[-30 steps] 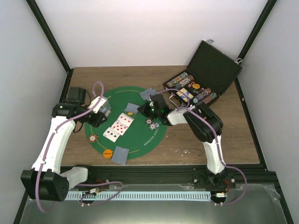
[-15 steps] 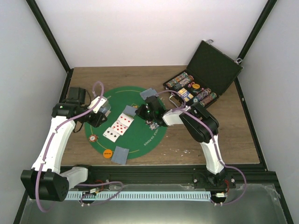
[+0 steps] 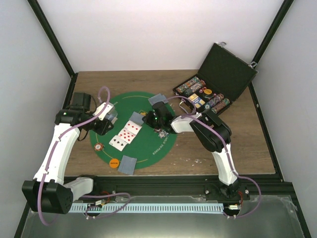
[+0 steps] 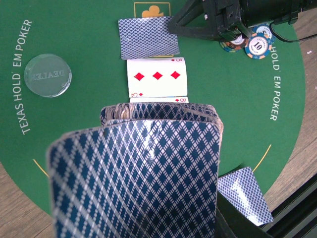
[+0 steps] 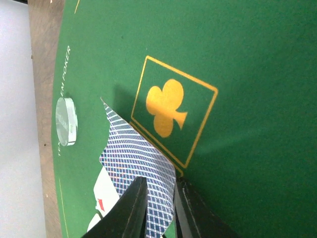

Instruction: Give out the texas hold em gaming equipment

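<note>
Over green mat (image 4: pixel 247 148), left wrist alone shows left jaws gripping deck (image 4: pixel 138 183); right jaws' hold unclear.

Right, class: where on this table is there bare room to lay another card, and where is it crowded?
Free: the mat at its near-right felt, between the face-up cards and its edge; the far-left felt beside the dealer button; bare table on the near side of the case. Crowded: the middle, where those cards, poker chips and the right gripper meet.
</note>
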Robot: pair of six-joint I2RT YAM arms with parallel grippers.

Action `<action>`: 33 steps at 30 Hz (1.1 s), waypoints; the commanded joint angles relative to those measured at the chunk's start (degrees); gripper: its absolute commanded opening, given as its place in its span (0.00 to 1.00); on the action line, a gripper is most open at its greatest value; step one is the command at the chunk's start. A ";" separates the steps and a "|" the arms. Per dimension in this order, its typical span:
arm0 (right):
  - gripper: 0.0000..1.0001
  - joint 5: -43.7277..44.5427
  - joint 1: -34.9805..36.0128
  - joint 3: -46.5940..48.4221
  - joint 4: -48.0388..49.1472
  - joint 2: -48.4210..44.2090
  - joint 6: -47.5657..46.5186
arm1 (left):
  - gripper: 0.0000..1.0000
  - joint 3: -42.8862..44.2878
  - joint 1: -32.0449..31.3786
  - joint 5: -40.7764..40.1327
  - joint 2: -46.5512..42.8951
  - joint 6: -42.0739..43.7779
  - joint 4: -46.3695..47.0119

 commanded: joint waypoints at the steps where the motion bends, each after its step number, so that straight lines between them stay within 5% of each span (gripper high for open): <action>1: 0.18 -0.18 0.78 1.74 -0.36 -1.74 -0.12 | 0.33 0.48 0.34 0.44 -0.37 -0.14 0.53; 9: 0.51 -1.76 1.14 0.48 0.59 -5.47 0.60 | 0.33 0.90 0.34 0.78 -0.28 -0.12 0.23; 15: 0.64 -0.43 1.67 0.59 -0.17 -9.42 -3.71 | 0.33 1.20 0.36 1.30 -0.37 0.32 -0.33; 18: 0.97 -2.47 2.19 3.30 -1.67 -12.64 -14.28 | 0.33 1.62 0.35 1.81 -0.15 0.82 -1.16; 28: 1.00 -18.61 -2.16 9.16 -18.62 -25.31 -48.35 | 0.34 3.13 0.11 6.53 0.09 5.03 -4.89; 33: 1.00 -47.26 -3.18 16.47 -25.51 -22.93 -53.06 | 0.34 3.96 -4.52 9.28 -0.85 8.85 -8.31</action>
